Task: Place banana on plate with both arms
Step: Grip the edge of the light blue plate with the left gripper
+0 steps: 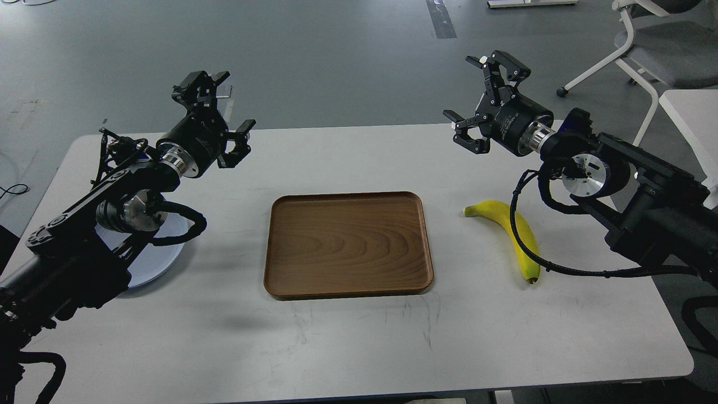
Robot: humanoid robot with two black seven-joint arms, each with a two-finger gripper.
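Observation:
A curved yellow banana [513,233] with a dark tip lies on the white table, right of the tray; a black cable crosses it. A pale blue-grey plate [160,255] lies at the table's left, mostly hidden under my left arm. My left gripper [216,109] is open and empty, raised above the table's far left, well away from the plate's visible edge. My right gripper [485,95] is open and empty, raised above the table's far right, behind and above the banana.
A rectangular brown wooden tray [348,244] with rounded corners sits empty at the table's middle. The white table [359,336] ends near the bottom of the view. An office chair [645,50] and another white table edge [693,118] stand at the far right.

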